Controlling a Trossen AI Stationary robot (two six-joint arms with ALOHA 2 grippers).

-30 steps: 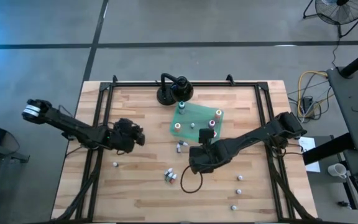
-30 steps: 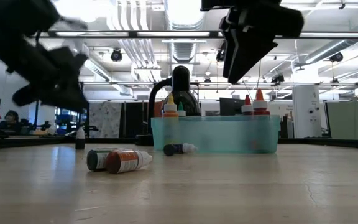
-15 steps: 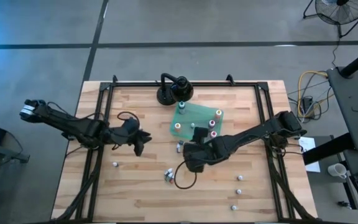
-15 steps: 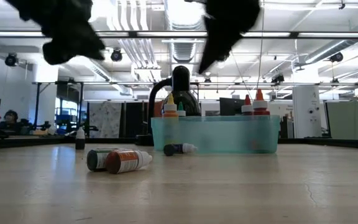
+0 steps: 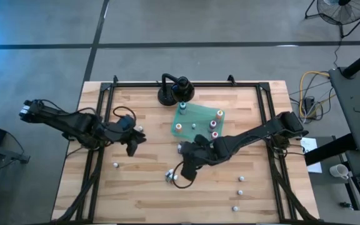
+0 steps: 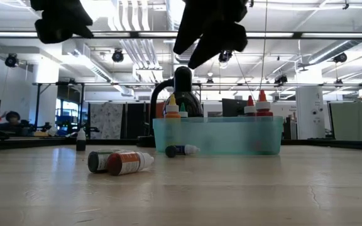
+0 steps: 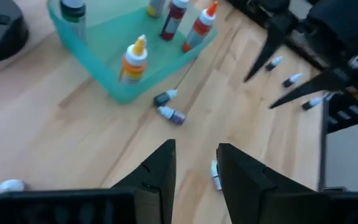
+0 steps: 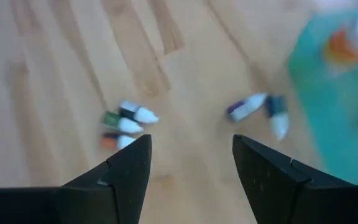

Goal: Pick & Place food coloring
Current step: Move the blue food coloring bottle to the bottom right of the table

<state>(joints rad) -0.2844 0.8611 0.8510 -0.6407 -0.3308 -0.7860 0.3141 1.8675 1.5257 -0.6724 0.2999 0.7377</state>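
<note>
Food coloring bottles: upright ones (image 5: 179, 126) stand in the teal tray (image 5: 200, 117); two (image 6: 182, 150) lie just beside its near wall; three lie together mid-table; singles sit toward the right edge (image 5: 240, 179) and the left (image 5: 115, 165).
Right gripper (image 5: 184, 170): fingers part-way apart, empty, hovering above the mid-table three.
Left gripper (image 5: 132, 142): raised over bare planks left of the tray; fingers (image 7: 160, 168) part-way apart, nothing between them.
Hard to make out: low view crops both grippers at the top; labels unreadable.
Open room: bare wood along the near edge.
Behind tray: black stand (image 5: 174, 91).
</note>
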